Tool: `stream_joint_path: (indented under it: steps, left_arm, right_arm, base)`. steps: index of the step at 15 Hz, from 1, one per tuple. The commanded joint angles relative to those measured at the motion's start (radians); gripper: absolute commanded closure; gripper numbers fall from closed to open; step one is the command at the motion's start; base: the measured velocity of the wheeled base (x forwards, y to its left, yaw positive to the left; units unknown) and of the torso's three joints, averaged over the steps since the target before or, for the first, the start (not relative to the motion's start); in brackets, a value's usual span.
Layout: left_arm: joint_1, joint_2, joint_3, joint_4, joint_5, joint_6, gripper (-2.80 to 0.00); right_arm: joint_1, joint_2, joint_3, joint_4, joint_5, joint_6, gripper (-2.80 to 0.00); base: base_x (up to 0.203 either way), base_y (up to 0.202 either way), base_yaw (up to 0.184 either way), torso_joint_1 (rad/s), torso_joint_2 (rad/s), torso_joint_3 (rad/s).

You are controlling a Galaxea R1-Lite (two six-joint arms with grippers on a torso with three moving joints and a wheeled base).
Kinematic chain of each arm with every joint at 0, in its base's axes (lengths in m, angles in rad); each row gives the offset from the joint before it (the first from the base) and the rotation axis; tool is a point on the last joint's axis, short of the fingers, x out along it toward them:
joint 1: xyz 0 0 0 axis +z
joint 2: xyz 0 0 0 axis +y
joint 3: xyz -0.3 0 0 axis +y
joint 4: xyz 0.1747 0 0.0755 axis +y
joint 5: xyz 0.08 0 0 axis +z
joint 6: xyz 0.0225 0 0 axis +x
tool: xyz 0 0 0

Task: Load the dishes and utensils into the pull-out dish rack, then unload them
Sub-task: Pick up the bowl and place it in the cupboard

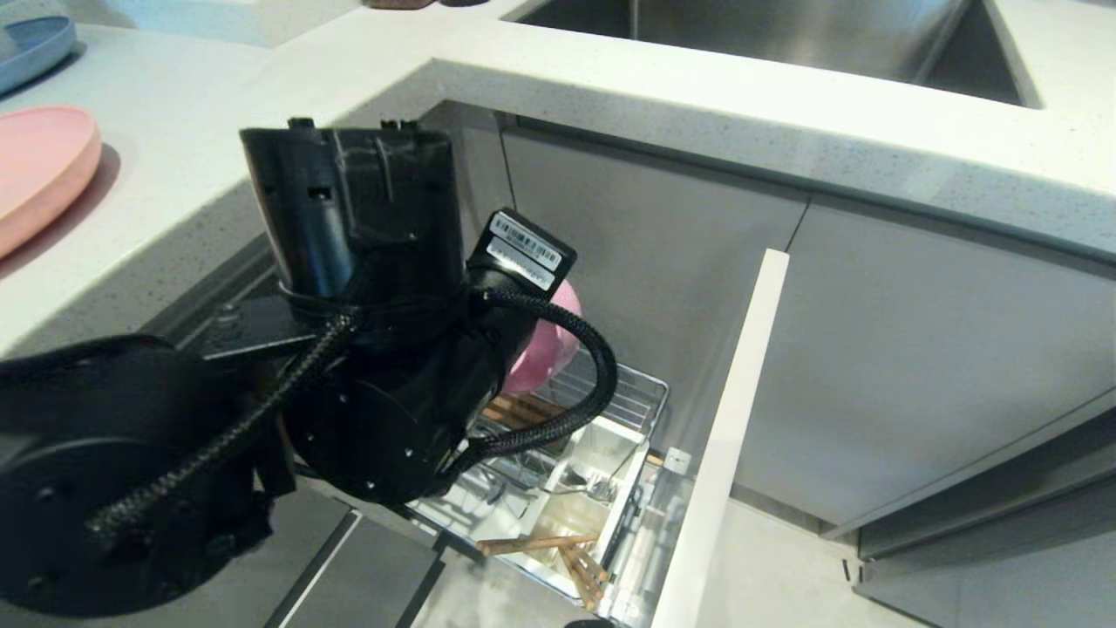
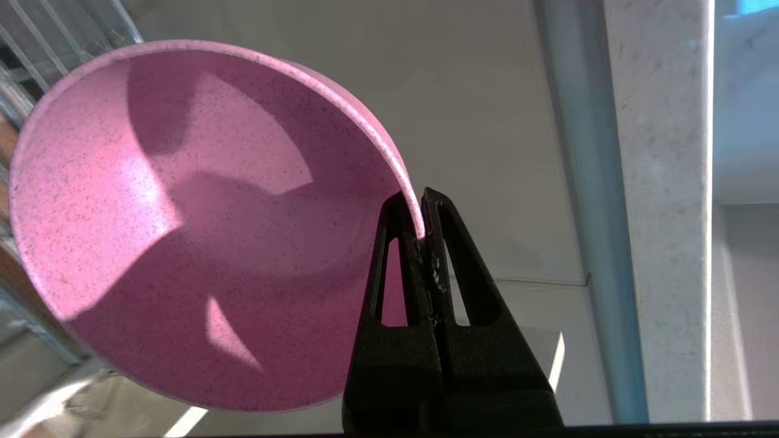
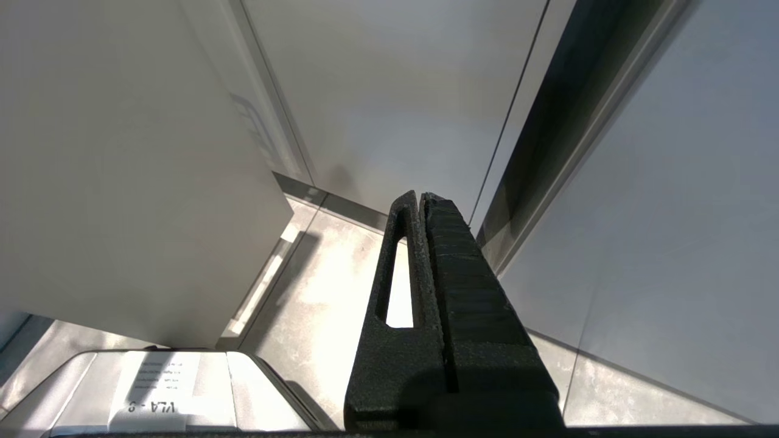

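Black housing of the left arm (image 1: 366, 296) fills the near foreground of the head view and blocks most of the pull-out dish rack (image 1: 641, 397) below the counter. Only part of the pink bowl (image 1: 545, 344) shows past the arm's wrist, above the rack's rear wire section. The left wrist view settles the grip: the left gripper (image 2: 420, 210) is clamped on the bowl's rim, one finger inside and one outside, with the bowl tipped on edge and its hollow facing the camera. Whether the bowl touches the rack wires cannot be told.

Wooden cooking utensils lie crossed at the rack's near end, over the white utensil caddy (image 1: 593, 475); the caddy's contents are too cluttered to identify. The pink plate (image 1: 39, 170) sits on the countertop (image 1: 218, 113), cut off by the frame edge.

The right gripper (image 3: 422, 201) is out of the head view; its wrist view shows its fingers pressed together, holding nothing, before grey cabinet panels.
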State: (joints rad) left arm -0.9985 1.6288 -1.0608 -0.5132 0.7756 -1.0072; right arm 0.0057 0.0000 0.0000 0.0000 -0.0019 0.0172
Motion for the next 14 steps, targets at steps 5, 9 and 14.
stream_joint_path:
  steps: [5,9,14]
  left_arm:
    - [0.031,0.133,0.116,-0.252,-0.036,-0.003,0.00]
    - [0.076,0.181,0.165,-0.415,-0.101,-0.002,0.00]
    - [0.149,0.231,0.169,-0.571,-0.197,-0.004,0.00]
  right_arm:
    - [0.000,0.000,0.002,-0.001,0.000,0.000,0.00]
    - [0.000,0.000,0.002,0.000,0.000,0.000,0.00]
    - [0.000,0.000,0.002,0.000,0.000,0.000,0.00]
  base:
    - [0.000,0.000,0.000,0.000,0.00,0.000]
    - [0.000,0.000,0.000,0.000,0.00,0.000]
    - [0.000,0.000,0.000,0.000,0.00,0.000]
